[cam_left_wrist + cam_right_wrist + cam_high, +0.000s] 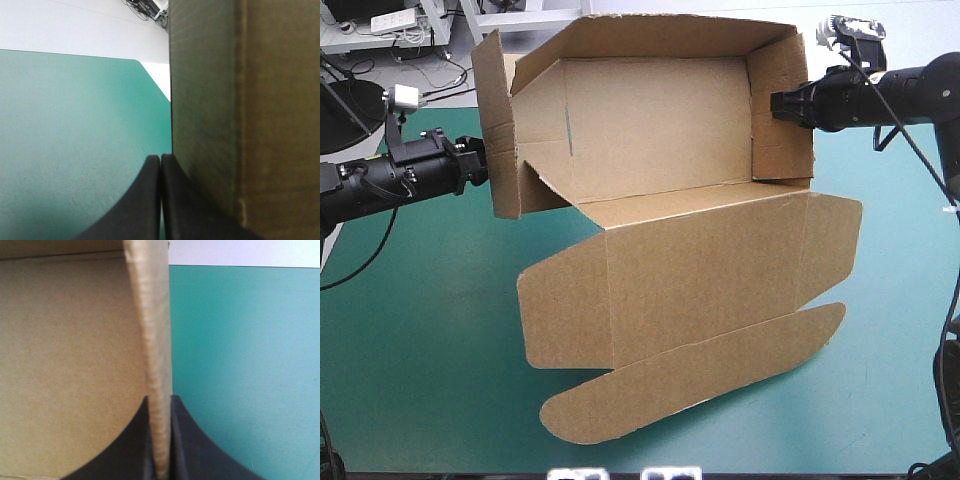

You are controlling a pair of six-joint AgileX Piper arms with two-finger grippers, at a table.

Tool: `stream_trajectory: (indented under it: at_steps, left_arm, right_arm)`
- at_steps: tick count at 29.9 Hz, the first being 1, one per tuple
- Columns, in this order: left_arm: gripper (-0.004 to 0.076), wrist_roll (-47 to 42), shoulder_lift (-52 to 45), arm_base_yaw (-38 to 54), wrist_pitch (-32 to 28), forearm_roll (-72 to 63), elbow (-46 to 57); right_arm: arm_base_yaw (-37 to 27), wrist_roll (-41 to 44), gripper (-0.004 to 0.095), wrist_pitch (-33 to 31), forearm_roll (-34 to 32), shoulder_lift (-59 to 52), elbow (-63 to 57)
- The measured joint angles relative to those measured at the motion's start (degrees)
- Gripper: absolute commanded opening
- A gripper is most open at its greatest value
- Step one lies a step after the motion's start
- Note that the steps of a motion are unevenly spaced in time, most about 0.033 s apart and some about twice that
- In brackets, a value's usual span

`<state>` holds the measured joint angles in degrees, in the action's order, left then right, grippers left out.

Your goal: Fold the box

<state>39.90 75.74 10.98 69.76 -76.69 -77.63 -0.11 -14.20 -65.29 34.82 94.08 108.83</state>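
The brown box [700, 260] is held up open above the teal-green surface [420, 380], over the middle of it. Its nearest part is a long rounded flap [690, 385], hanging in the air and joined along a crease to the lid [705, 265]. The lid also hangs in the air, with a short rounded tab at each end. Beyond the lid the board rises into an open tray [650, 130], with its far wall [660, 35] and both end walls standing up. The left claw [483, 170] sits at the outer face of the box's left wall [495, 130], touching it toward that wall's near end. In its own wrist view its black fingers [145, 200] are pressed together into one point with nothing between them. The board stands just beside one finger and runs on ahead of it. Inside the box, an inner flap angles off the left wall across the tray's corner. The right claw [775, 103] is at the box's right wall [780, 110], a little farther back than the left claw, and is pinching that wall. In the right wrist view the board's edge runs on ahead from between the two fingers, with the inside of the tray on one side of it and bare surface on the other.
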Motion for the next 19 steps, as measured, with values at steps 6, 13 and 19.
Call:
stream_trajectory:
  at_steps: [6, 13, 19]
  left_arm:
    - [-0.0010, 0.4, -0.1, -1.7, 0.1, -1.2, 0.0]
    - [-0.0009, 0.9, -0.1, -1.7, 0.0, -1.1, 0.0]
    - [-0.0009, 1.3, 0.3, -1.7, 0.0, -3.0, -0.2]
  right_arm:
    - [0.0, -0.2, -0.0013, 0.4, -0.2, 0.0, 0.0]
    - [0.0, -0.2, -0.0013, 0.8, -1.6, 0.0, 0.0]
    - [0.0, -0.2, -0.0013, 0.8, -1.7, 0.0, 0.0]
